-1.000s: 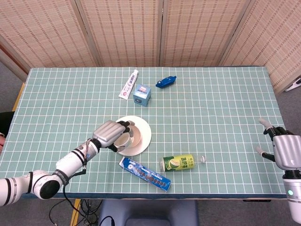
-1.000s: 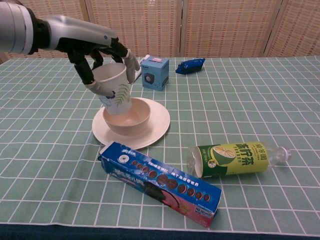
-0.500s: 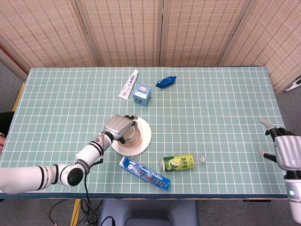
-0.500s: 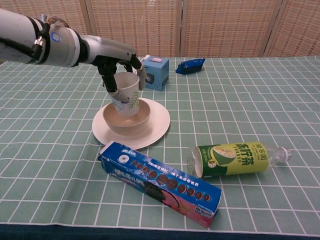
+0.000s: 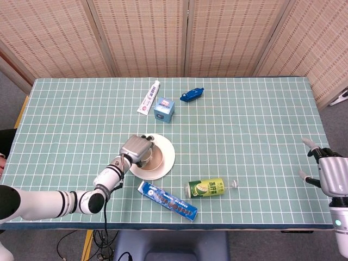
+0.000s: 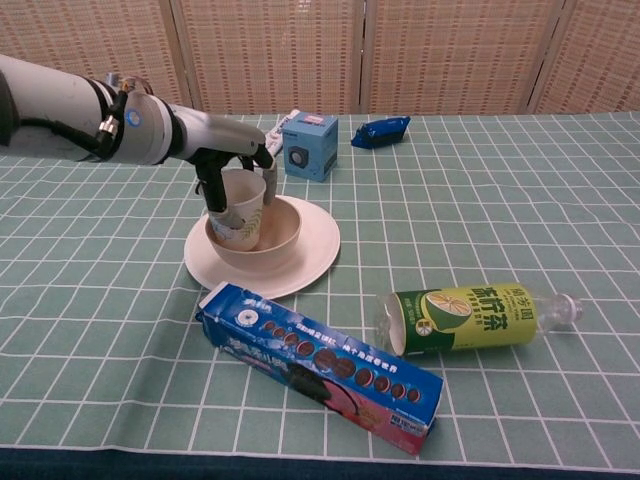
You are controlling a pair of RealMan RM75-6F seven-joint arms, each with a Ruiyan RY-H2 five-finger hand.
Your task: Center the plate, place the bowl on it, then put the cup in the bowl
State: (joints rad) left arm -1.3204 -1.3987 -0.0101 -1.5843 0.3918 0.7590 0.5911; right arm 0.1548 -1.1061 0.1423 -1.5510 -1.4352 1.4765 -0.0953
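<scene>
The left hand is reaching in from the left edge of the chest view and is gripping the cup with its fingers wrapped around the rim and wall, while the cup is sitting tilted inside the bowl, leaning toward the left of the frame. The bowl is resting on the plate, which is lying left of centre on the green gridded table; in the head view the same hand is covering most of the cup, so only the bowl and the plate's rim are showing clearly there. The right hand is hanging at the right edge of the head view, beyond the table's edge, with its fingers spread and nothing in them. A blue biscuit box is lying just below the plate, and a green bottle is lying on its side to the lower right. Toward the top of the frame a small blue box, a toothpaste tube (mostly hidden in the chest view) and a dark blue packet are sitting well apart from the plate.
</scene>
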